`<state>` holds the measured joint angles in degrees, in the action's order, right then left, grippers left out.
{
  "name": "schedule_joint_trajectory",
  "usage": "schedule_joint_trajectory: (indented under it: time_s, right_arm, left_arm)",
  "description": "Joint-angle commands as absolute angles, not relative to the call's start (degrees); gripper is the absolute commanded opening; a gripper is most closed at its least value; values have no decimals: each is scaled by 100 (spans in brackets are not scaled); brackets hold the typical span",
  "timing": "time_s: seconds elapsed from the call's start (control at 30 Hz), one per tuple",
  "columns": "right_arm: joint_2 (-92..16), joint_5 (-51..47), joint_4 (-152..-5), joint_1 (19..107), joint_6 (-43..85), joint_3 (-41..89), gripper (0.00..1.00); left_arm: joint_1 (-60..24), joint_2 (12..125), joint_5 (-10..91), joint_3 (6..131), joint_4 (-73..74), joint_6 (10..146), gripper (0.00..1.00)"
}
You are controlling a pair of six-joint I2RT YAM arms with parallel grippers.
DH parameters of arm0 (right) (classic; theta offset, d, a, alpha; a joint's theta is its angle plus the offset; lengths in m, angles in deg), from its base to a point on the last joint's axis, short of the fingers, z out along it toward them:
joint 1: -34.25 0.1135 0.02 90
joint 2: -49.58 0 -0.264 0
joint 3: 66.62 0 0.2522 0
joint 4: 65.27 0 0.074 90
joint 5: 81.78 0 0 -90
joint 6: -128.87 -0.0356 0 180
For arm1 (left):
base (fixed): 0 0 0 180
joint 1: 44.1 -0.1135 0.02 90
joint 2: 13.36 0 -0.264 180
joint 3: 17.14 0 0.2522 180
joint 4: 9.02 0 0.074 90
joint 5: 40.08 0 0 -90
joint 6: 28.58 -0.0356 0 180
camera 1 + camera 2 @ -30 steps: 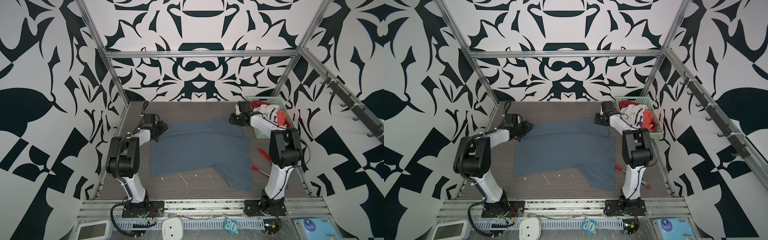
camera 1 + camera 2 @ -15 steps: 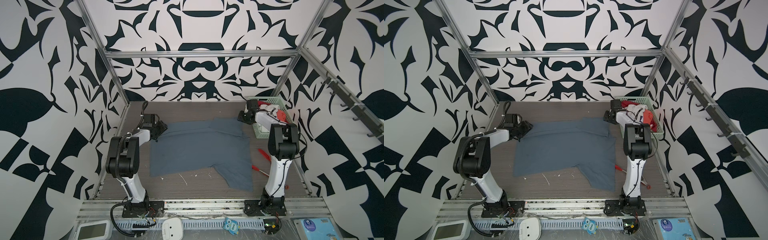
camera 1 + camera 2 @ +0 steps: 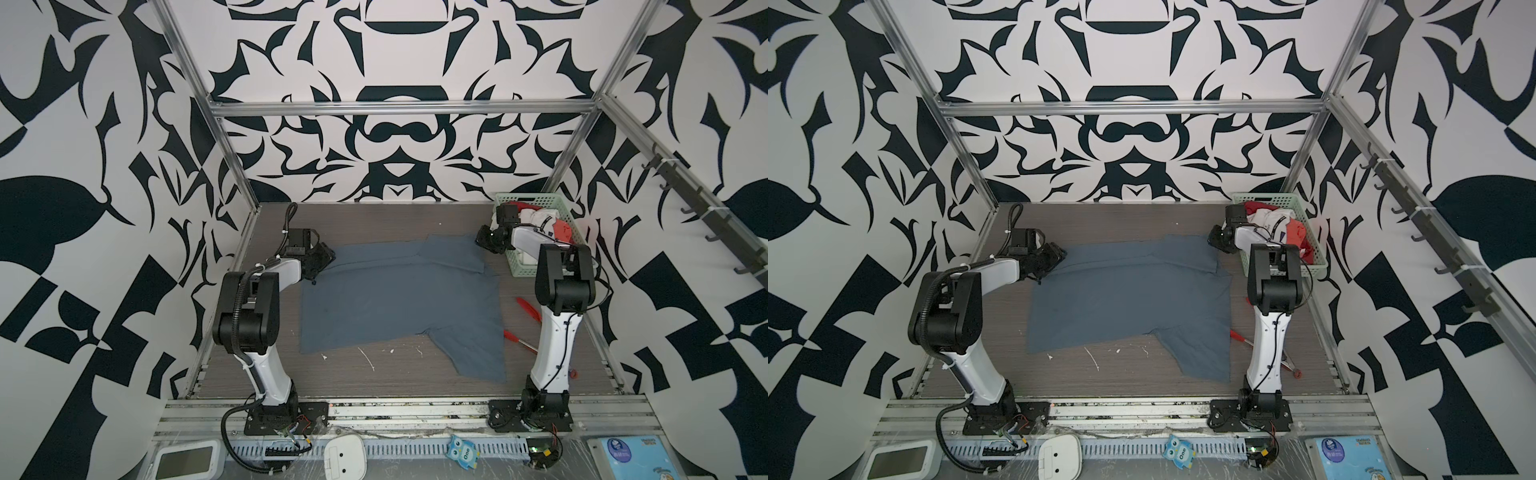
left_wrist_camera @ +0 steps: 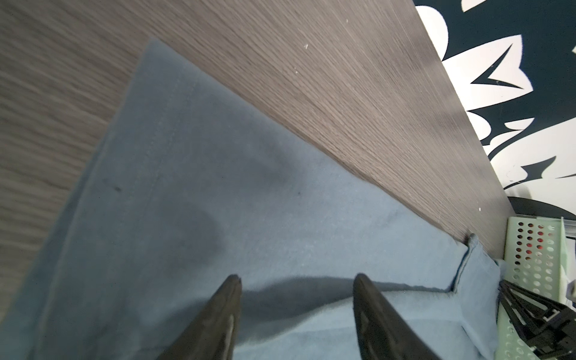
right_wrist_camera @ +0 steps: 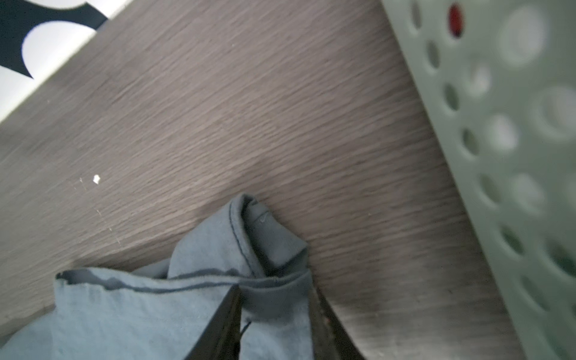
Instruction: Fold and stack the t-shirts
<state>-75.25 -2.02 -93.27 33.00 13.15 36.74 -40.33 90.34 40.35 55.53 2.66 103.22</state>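
Evenly, then: the blue-grey t-shirt [image 3: 399, 299] lies spread on the surface [image 3: 374, 216] beneath both hands. Left hand [image 4: 296, 277] stands wide above the cloth. Right hand [image 5: 275, 288] stands narrow round a bunched corner, though I cannot tell if it pinches. Catch both layers, lift together.

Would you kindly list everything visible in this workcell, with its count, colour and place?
blue-grey t-shirt: one, slate blue-grey, spread over the middle of the table.
basket: one, pale green, far right corner of the table.
bundled clothes: count unclear, white and red, inside the basket.
red-handled tools: at least two, red, on the table right of the shirt.
white scraps: several, white, on the table by the shirt's near edge.
left gripper: one, black, fingers open over the shirt's far left corner.
right gripper: one, black, fingers either side of the shirt's far right corner; grip unclear.
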Motion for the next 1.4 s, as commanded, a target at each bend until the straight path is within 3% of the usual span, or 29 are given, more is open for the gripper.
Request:
schedule_joint_trajectory:
  time_s: [0.0, 0.37, 1.1, 1.37]
  right_arm:
    - [-7341, -270, -9072, 3293, 1215, 3581, 31]
    - [-7184, -126, -9125, 3293, 1294, 3463, 1]
    - [-6265, -142, -9739, 3328, 1537, 3121, 0]
    - [-5439, -265, -9864, 3677, 1758, 2418, 0]
  left_arm:
    - [-4047, 9127, 4104, 5630, 343, 10352, 61]
    - [-4049, 9211, 4109, 5641, 360, 10369, 61]
    - [-4049, 9202, 4095, 5633, 343, 10352, 61]
    - [-4049, 9161, 4081, 5586, 334, 10317, 61]
